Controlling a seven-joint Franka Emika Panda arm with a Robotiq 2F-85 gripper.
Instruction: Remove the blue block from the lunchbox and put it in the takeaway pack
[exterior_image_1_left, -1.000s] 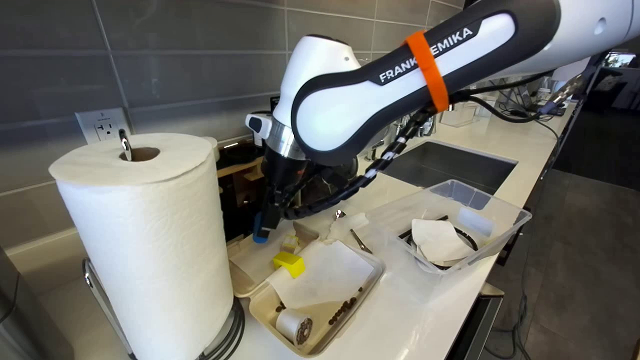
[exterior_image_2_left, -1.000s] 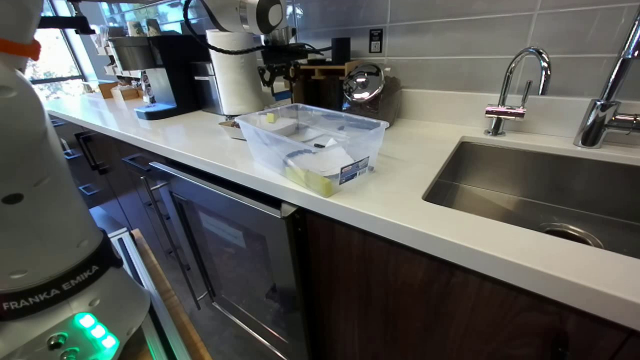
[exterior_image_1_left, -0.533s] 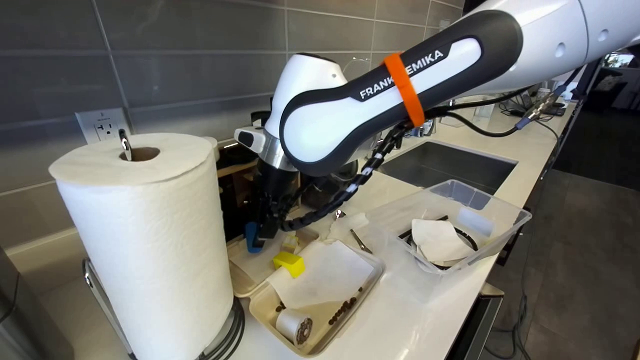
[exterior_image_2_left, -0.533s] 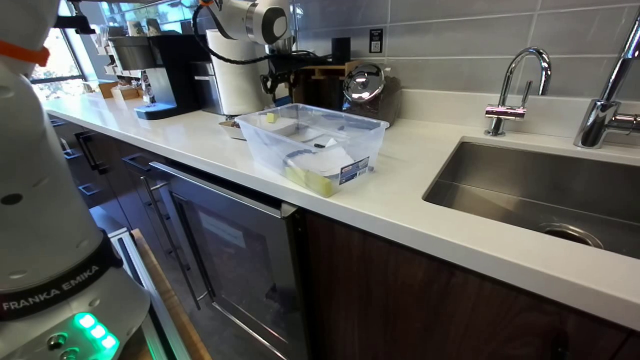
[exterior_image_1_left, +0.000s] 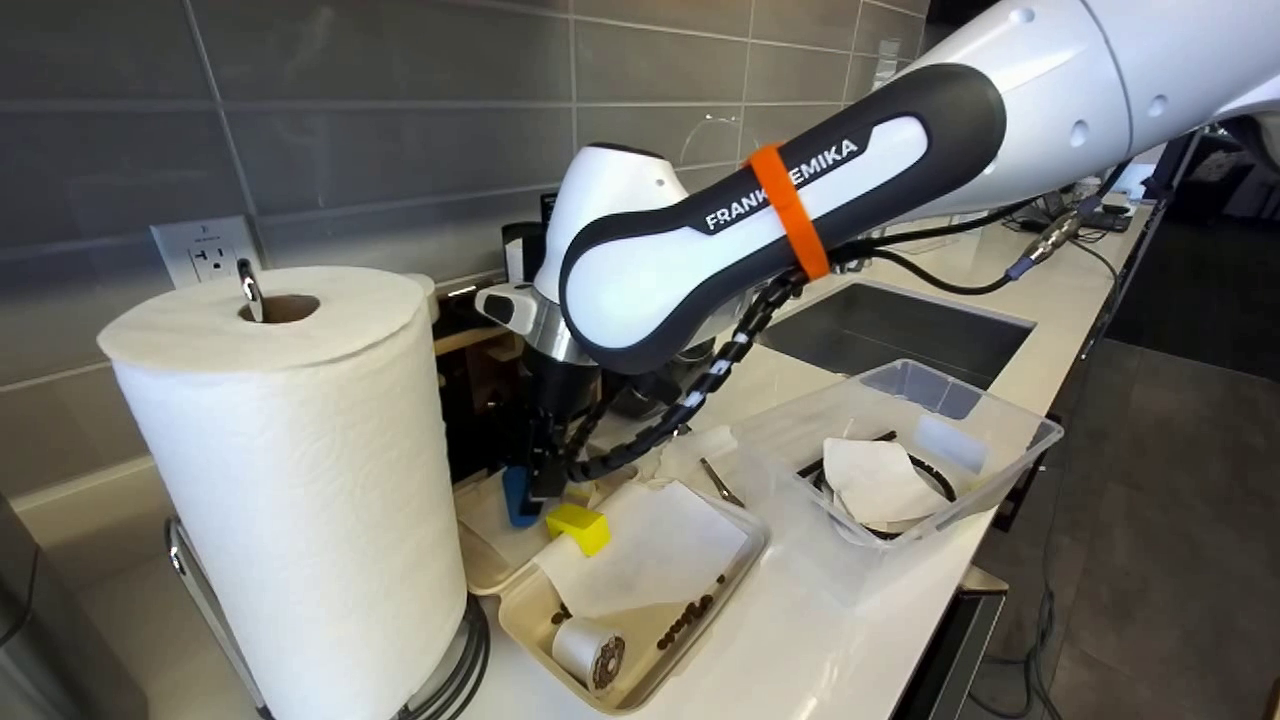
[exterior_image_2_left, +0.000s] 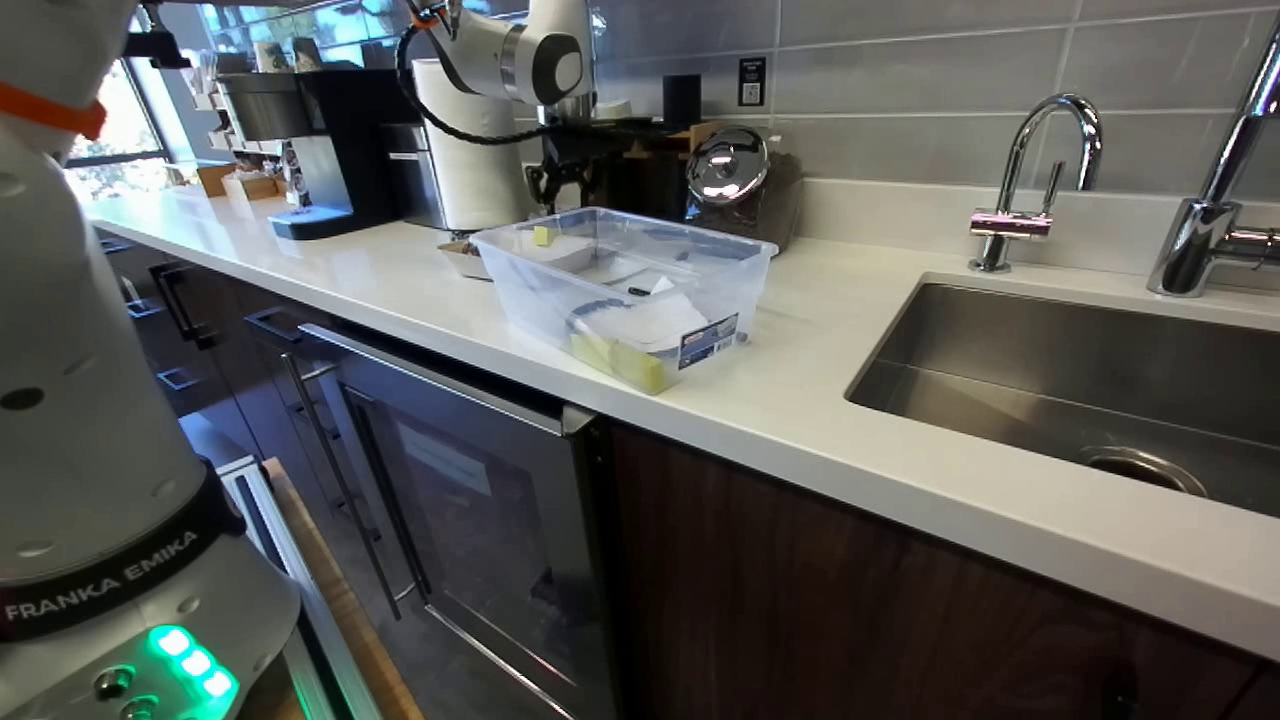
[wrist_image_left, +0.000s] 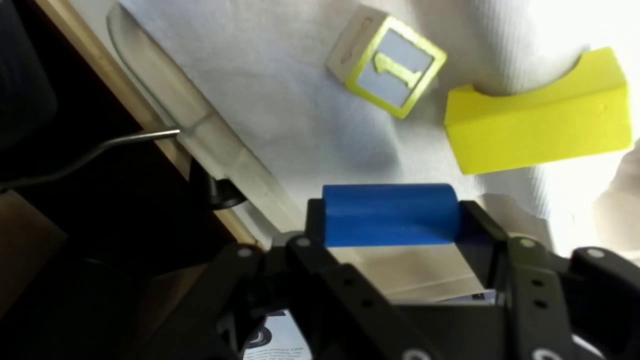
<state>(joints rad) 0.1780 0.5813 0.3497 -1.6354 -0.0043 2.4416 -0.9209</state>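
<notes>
"How far along is it?"

"The pick looks done to me; the putting-down isn't. Take the open takeaway box (exterior_image_1_left: 640, 630) as the dial in an exterior view and go left to right: the paper towel roll (exterior_image_1_left: 275, 480) between nine and ten o'clock, the blue block (exterior_image_1_left: 517, 497) at ten, seemingly over the back half of the box, then the clear tub (exterior_image_1_left: 940, 395) between two and three."

"And the lunchbox?"

"I can't pick one out for certain. What's left, I reckon, is lowering, letting go and backing away. Whether the block touches the paper lining (wrist_image_left: 260, 90) I can't tell."

"What's the gripper (wrist_image_left: 392, 220) doing?"

"It's closed on the block, pinching it at nine and three o'clock. The wrist view shows that grip plainly; in an exterior view part of the block is covered."

"Anything else only there?"

"The number on the small cube (wrist_image_left: 386, 62), twelve o'clock from the block, left of the yellow arch (wrist_image_left: 540, 122) at two. It misses the coffee pod (exterior_image_1_left: 588, 655) and brown beans (exterior_image_1_left: 685, 620), between six and seven and at four in the box. The coffee machine (exterior_image_2_left: 345, 130), ten o'clock in an exterior view, shows nowhere else."
</notes>
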